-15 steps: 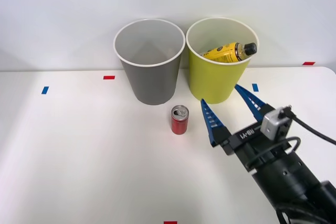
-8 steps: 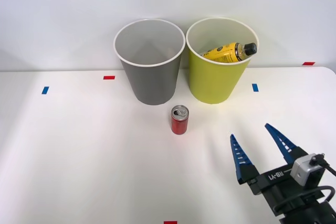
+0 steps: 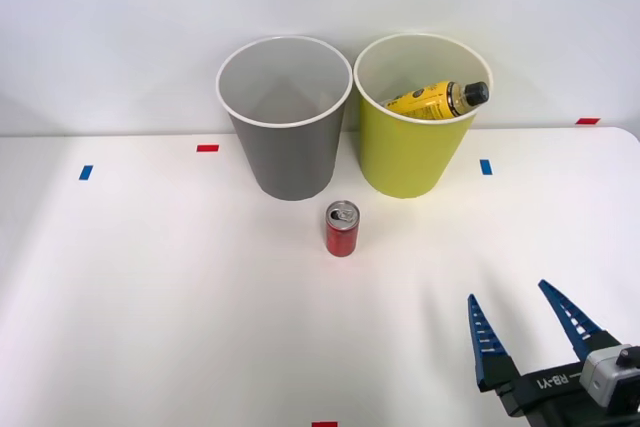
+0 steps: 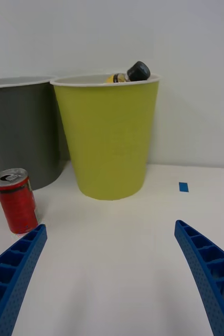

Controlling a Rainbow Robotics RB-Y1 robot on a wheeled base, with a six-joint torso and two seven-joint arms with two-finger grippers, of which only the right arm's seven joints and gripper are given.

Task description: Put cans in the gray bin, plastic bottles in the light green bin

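Observation:
A red can (image 3: 342, 229) (image 4: 16, 200) with a silver pull-tab top stands upright on the white table just in front of the two bins. The gray bin (image 3: 286, 118) (image 4: 18, 131) stands at the back, left of the light green bin (image 3: 416, 117) (image 4: 109, 136). Inside the green bin leans the yellow plastic bottle (image 3: 438, 100), its black cap (image 4: 138, 71) poking over the rim. My right gripper (image 3: 518, 310) (image 4: 109, 247) hovers open and empty near the table's front right, well short of the can and to its right.
Small red tape marks (image 3: 207, 148) and blue tape marks (image 3: 486, 167) dot the white table (image 3: 160, 297). A pale wall rises right behind the bins. Open tabletop lies between my gripper and the can.
My right gripper has pulled back from beside the green bin toward the table's front right, staying open. The can, bottle and bins have not moved.

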